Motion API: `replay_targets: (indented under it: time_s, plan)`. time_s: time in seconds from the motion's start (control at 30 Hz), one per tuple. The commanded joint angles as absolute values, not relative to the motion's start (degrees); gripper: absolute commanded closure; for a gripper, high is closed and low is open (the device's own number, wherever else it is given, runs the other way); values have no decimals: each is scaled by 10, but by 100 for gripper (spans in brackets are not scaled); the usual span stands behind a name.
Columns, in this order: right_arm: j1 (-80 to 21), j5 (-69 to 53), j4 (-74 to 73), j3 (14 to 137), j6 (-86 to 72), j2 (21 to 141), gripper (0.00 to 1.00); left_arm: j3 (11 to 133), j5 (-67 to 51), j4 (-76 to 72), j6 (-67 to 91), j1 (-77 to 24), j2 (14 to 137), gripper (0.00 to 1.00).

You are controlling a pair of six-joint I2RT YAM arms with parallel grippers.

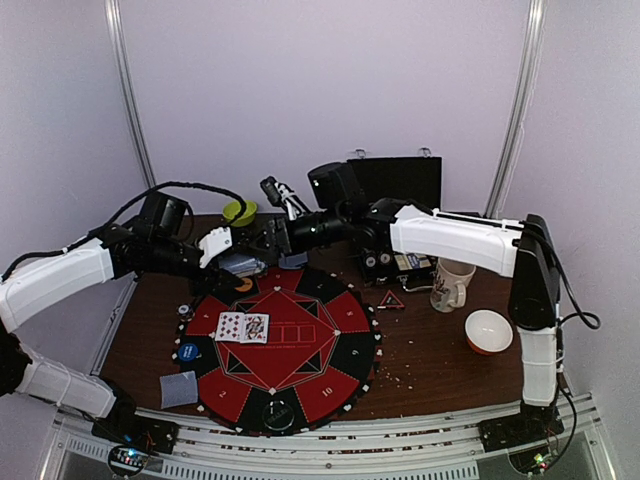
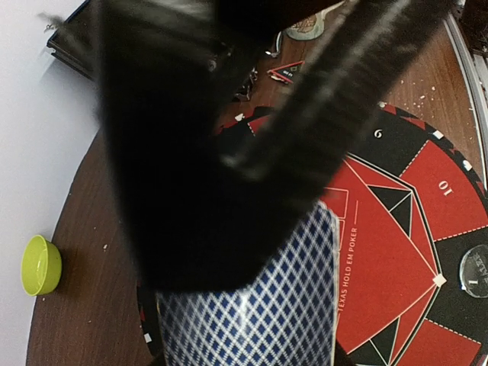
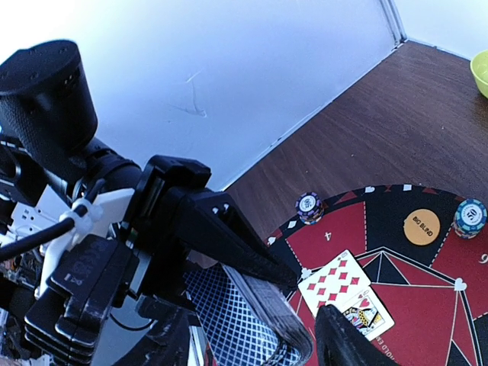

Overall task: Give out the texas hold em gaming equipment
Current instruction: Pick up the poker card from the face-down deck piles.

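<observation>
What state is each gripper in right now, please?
The left gripper is closed on the deck of cards.
The right gripper: open or closed cannot be told.

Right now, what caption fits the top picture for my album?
Left arm holds the card deck by the right arm, over the round poker mat's far edge.

Robot test cell, lab bench rig.
Left arm (image 1: 60, 275) and right arm (image 1: 455, 240) are bolted to an aluminium rail (image 1: 330, 440) at the table (image 1: 440, 370) edge. Plain white panels (image 1: 320, 80) on metal posts (image 1: 130, 90) enclose the bench. Exposed cable (image 1: 190, 187).
</observation>
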State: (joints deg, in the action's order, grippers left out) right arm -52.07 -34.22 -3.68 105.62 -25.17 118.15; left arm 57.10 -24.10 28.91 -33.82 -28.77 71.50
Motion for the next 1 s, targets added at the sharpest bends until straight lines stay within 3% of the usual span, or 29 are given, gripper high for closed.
replay_targets:
  time_s: [0.0,0.27,0.6,0.83,0.97]
  plan:
    - [-529,-394,-60,1080,-215,1204,40,571,-242,281,-348,-288,717,63]
    - [-529,-323,-102,1123,-204,1252,43,569,-247,280,-355,-288,712,63]
    - [-525,-284,-135,1094,-184,1232,64,565,-231,271,-355,-288,705,64]
    - [-523,-256,-154,1074,-169,1200,71,565,-213,265,-349,-288,708,64]
    - [-523,-267,-155,1075,-173,1196,83,565,-206,265,-349,-288,708,64]
